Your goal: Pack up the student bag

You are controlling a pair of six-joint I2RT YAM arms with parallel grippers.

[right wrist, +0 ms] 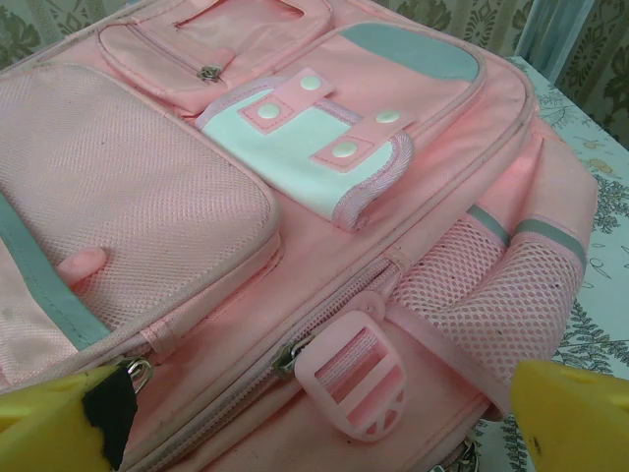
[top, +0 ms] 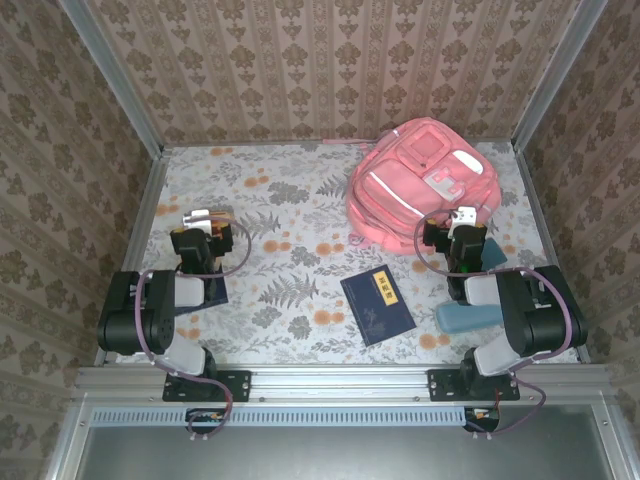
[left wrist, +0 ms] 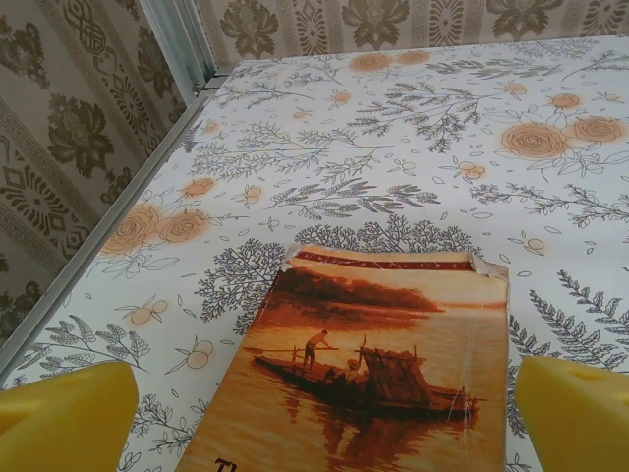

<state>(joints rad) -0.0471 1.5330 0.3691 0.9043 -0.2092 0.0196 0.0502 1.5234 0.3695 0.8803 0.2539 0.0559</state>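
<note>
The student bag is a large pink backpack lying flat at the back right of the table. My right gripper hovers at its near edge. In the right wrist view the gripper is open above the bag, its yellow fingertips wide apart on either side of a zipper slider with a pink plastic pull. My left gripper is at the left. In the left wrist view it is open over a book with an orange river-raft cover, holding nothing.
A dark blue book lies in the middle near the front. A teal pencil case lies partly under the right arm. Metal rails and patterned walls close the table at left, back and right.
</note>
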